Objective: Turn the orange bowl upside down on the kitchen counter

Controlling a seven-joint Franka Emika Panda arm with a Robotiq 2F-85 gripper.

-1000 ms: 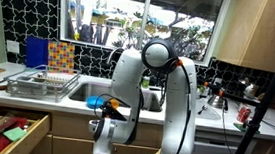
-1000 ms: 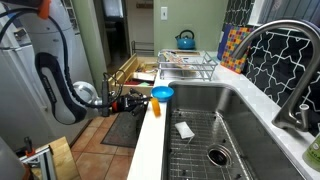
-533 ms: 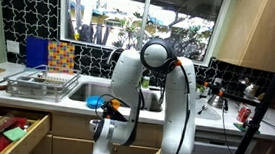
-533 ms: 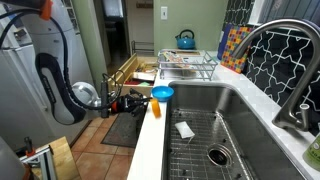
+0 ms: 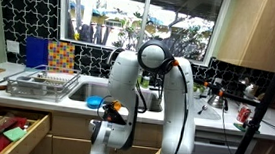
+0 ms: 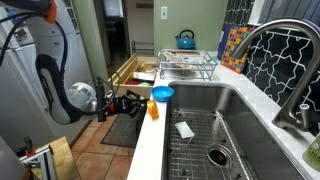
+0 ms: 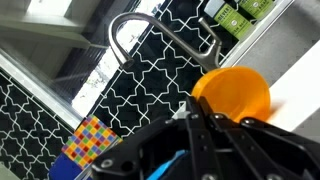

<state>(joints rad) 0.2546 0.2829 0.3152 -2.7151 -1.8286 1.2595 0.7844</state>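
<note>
My pincer point(image 7: 196, 120) is clamped tight on the thin rim of the orange bowl point(image 7: 233, 94), right of centre in the wrist view. The bowl is tipped on edge over the table point(image 6: 147, 145) front lip, beside the blue bowl point(image 6: 162, 93). I judge it light, stiff, slick plastic: the rim pinch suits it, though it could swivel.

The white robot arm point(image 5: 178, 106) has leaned a little sideways, and its round upper joint has shifted with it. The jaws, closed on the small bright orange plastic bowl point(image 6: 152, 108), have drawn back slightly from the edge of the pale grey-white tabletop point(image 6: 148, 150), carrying the bowl with them.
</note>
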